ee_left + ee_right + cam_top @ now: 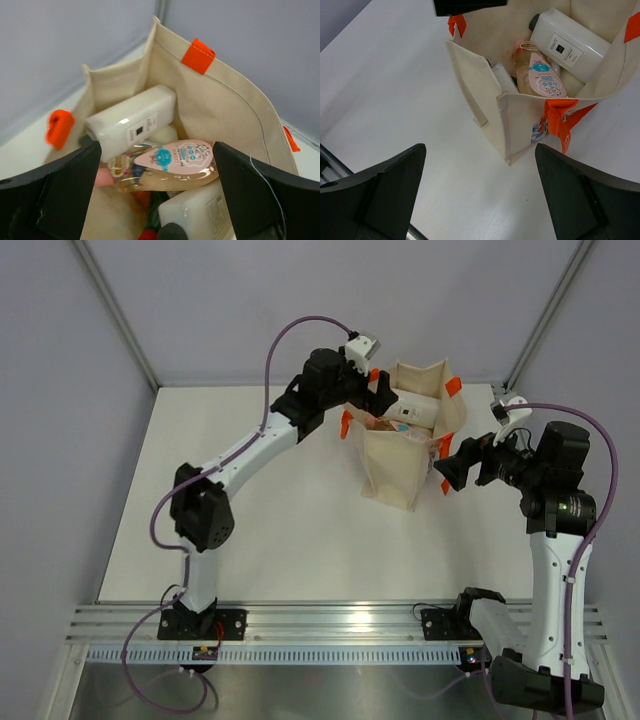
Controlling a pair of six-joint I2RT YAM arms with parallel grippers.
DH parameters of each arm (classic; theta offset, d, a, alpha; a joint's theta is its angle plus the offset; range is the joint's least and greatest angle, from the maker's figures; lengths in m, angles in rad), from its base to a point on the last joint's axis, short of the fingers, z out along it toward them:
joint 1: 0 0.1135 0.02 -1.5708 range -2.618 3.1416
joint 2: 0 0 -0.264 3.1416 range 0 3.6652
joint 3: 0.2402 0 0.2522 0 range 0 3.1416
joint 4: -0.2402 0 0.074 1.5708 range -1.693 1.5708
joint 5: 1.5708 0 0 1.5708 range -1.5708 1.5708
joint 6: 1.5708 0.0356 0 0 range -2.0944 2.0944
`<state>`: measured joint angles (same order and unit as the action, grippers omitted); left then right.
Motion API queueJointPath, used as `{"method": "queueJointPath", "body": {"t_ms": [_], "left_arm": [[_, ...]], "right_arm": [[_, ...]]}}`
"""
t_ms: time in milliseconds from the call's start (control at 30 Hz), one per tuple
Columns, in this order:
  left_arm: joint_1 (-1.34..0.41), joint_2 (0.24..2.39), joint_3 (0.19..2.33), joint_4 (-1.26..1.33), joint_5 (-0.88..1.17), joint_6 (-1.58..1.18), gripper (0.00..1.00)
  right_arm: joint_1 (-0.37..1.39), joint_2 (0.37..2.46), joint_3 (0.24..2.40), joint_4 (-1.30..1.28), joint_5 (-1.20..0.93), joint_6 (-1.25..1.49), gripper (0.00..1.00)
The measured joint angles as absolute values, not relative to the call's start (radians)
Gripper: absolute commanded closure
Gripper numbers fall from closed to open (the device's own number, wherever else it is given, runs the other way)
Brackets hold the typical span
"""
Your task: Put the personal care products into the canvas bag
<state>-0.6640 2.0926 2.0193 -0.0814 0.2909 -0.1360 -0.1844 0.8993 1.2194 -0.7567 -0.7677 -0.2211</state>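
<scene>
The beige canvas bag [395, 475] with orange handles stands upright at the table's far right. Inside it lie a peach bottle [175, 165], a white black-capped bottle [131, 121], a second black-capped bottle [192, 212] and something red and dark green at the bottom. The peach bottle [540, 75] and one white black-capped bottle [567, 42] also show in the right wrist view. My left gripper [385, 392] is open and empty just above the bag's mouth. My right gripper [450, 468] is open and empty, to the right of the bag [520, 120], above the table.
Grey walls close the table at the back and sides. An aluminium rail [330, 625] runs along the near edge, where the arm bases sit. White tabletop [280, 540] lies left of and in front of the bag.
</scene>
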Motion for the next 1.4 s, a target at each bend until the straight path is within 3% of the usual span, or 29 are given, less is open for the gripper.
{"method": "queueJointPath", "body": {"t_ms": [200, 367, 600, 1000, 1400], "left_arm": [[-0.617, 1.618, 1.639, -0.104, 0.205, -0.031, 0.01], [-0.576, 1.261, 1.463, -0.139, 0.143, -0.036, 0.01], [-0.568, 0.908, 1.180, -0.301, 0.033, -0.100, 0.01], [-0.565, 0.463, 0.870, -0.622, -0.192, -0.222, 0.01], [-0.564, 0.394, 0.857, -0.726, -0.219, -0.298, 0.01]], "right_arm": [[-0.184, 0.873, 1.236, -0.768, -0.639, -0.186, 0.01], [-0.186, 0.849, 1.250, -0.767, -0.484, -0.102, 0.01], [-0.186, 0.775, 1.240, -0.755, -0.324, 0.010, 0.00], [-0.186, 0.648, 1.182, -0.748, -0.128, 0.035, 0.00], [-0.186, 0.595, 1.149, -0.715, -0.068, 0.057, 0.00]]}}
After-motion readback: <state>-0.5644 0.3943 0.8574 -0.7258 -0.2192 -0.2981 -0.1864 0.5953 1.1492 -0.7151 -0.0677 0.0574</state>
